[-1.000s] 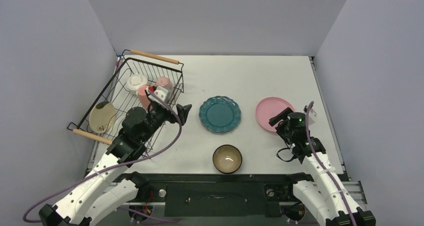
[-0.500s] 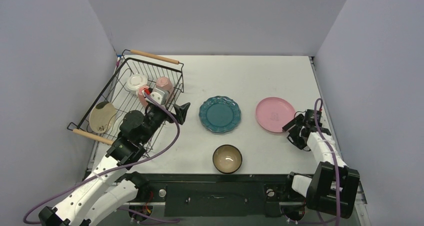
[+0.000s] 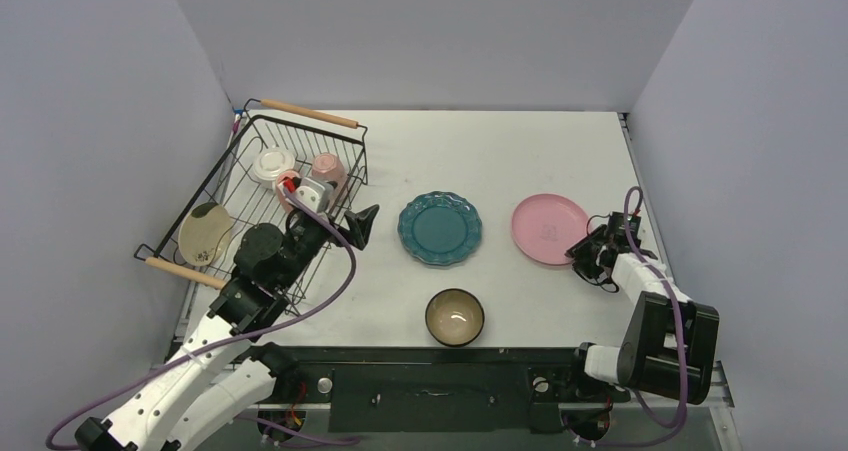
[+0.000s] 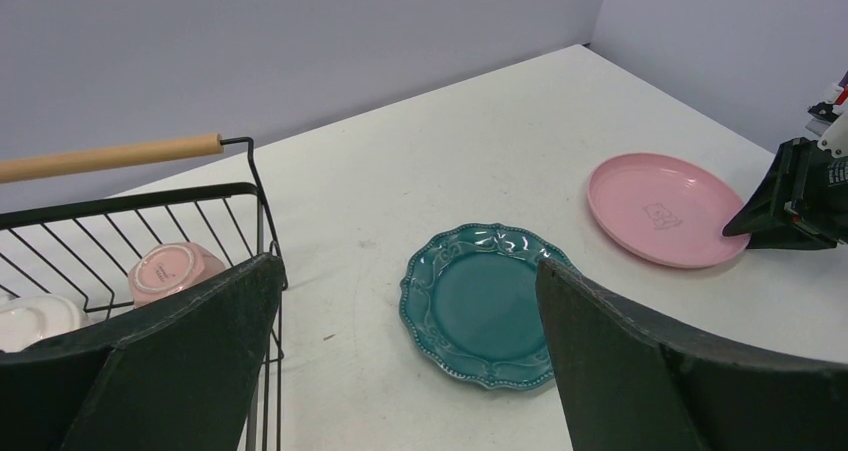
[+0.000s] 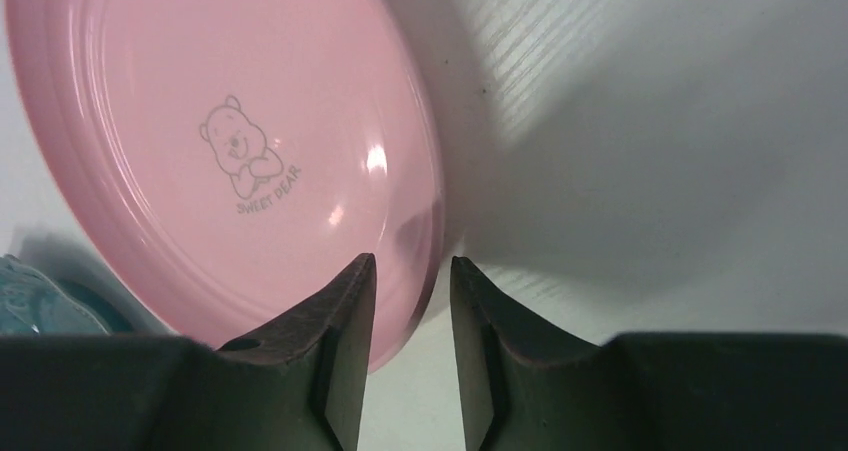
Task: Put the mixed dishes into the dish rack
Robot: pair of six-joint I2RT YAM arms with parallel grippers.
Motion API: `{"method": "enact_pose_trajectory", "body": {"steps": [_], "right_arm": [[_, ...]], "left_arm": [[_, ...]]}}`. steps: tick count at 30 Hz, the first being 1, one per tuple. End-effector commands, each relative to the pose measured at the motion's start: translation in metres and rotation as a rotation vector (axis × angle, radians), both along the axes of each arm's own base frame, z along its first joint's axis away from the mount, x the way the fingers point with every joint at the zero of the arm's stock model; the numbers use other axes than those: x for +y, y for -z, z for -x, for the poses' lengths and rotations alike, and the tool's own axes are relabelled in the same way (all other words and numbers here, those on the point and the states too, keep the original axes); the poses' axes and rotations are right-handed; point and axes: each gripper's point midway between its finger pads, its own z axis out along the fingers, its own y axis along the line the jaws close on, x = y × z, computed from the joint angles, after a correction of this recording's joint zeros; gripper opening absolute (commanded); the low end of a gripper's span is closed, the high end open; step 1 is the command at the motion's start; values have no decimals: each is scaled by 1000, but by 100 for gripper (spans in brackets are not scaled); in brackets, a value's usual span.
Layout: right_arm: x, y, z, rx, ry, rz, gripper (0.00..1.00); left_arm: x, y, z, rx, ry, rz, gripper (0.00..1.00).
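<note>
Jaws of your right gripper (image 5: 410, 266) straddle the rim of the pink plate (image 5: 230, 151), right of frame; whether they clamp is unclear. Left gripper (image 4: 408, 271) gapes wide.

- A white table (image 3: 500, 151) is recorded as the bearing surface
- A black wire dish rack (image 3: 309, 113) is set at far left
- A teal scalloped plate (image 3: 439, 228) is laid near centre
- A pink plate (image 3: 548, 227) is placed right of it, apart
- A dark bowl (image 3: 455, 317) is stood upright near the front edge

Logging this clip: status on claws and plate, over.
Left claw open, beside rack. Right claw straddling pink plate rim, grip unconfirmed. Teal plate between it and rack.
</note>
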Motion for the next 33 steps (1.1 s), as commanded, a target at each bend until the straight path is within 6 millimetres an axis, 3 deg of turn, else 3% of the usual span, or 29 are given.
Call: {"method": "enact_pose_trajectory", "body": {"steps": [1,4,8,11,19,26,33], "right_arm": [[-13,-7,-16,-88,77,20,28],[-19,-7,-14,-99,104,36,15],[-21,-3,-12,-95,94,48,10],[-22,0,-9,-80,97,52,0],[-16,-4,-6,-113,89,33,0],[-8,-53,-17,-251,-11,56,0],[26,-119,-31,-403,-189,5,0]], "left_arm": [[-7,-20,2,-54,34,29,97],[-10,-16,1,-42,46,22,97],[-7,-15,-1,-38,27,16,97],[-5,-14,-2,-40,18,10,97],[-1,-12,-3,-43,-4,0,97],[-6,-1,-9,-9,-2,-25,97],[-8,1,-9,0,5,-23,97]]}}
